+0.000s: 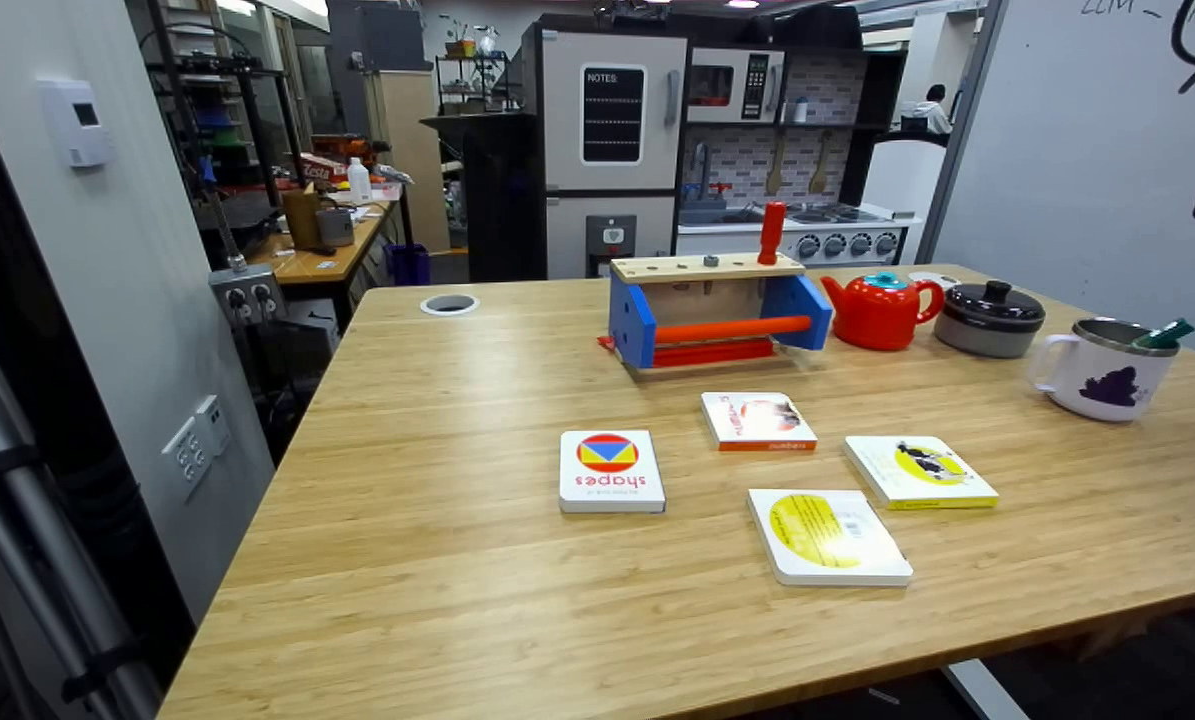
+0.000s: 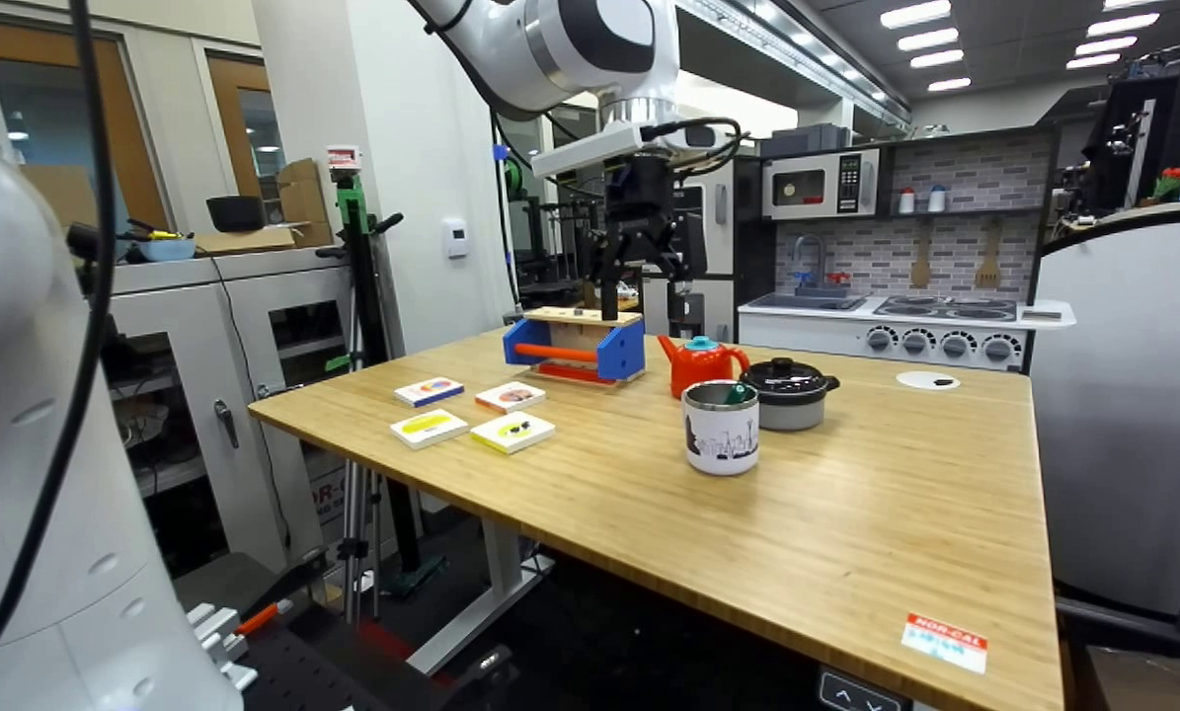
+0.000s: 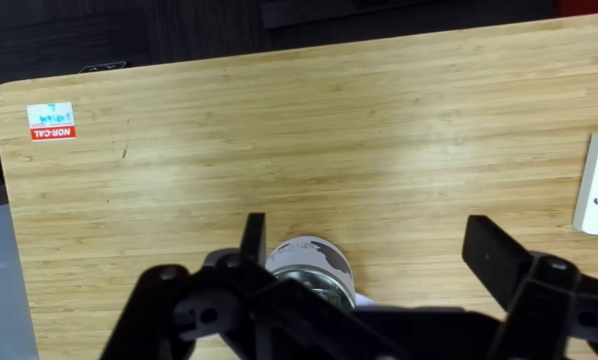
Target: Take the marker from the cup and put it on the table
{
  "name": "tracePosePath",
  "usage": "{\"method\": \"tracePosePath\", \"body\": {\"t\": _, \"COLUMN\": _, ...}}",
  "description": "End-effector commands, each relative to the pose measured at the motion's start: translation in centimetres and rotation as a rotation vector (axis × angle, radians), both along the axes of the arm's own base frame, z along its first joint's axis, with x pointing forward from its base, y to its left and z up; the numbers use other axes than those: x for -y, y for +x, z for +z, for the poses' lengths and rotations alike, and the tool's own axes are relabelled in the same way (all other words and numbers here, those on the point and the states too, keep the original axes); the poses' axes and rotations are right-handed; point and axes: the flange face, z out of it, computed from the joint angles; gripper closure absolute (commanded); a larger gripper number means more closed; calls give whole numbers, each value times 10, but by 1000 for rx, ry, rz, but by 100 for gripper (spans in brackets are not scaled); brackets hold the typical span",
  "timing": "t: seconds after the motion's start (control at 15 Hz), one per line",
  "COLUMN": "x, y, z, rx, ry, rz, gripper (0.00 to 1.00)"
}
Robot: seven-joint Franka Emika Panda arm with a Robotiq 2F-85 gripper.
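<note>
The white cup (image 1: 1107, 365) with a dark purple patch stands upright on the tan wooden table (image 1: 407, 560), also seen in an exterior view (image 2: 723, 439). The dark green marker (image 1: 1167, 334) leans in it, its end above the rim; that end also shows in an exterior view (image 2: 737, 394). My gripper (image 2: 647, 296) is open and empty, high above the table. In the wrist view the gripper fingers (image 3: 365, 235) are wide apart. The cup (image 3: 304, 252) lies below, beside the left finger, partly hidden by the gripper. The marker is not clearly visible there.
A lidded grey pot (image 2: 792, 395) and a red teapot (image 2: 700, 367) stand close behind the cup. A blue and red toy workbench (image 1: 717, 315) stands at the back. Several small books, including a shapes book (image 1: 612, 472), lie on the table.
</note>
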Motion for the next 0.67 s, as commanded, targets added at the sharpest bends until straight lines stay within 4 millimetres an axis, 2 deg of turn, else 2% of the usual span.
{"method": "tracePosePath", "body": {"t": 0.0, "x": 13, "y": 14, "z": -11, "rx": -15, "ry": -1, "rz": -21, "gripper": 0}}
{"method": "tracePosePath", "body": {"t": 0.6, "x": 26, "y": 40, "z": -24, "rx": -25, "ry": -8, "rz": -34, "gripper": 0}}
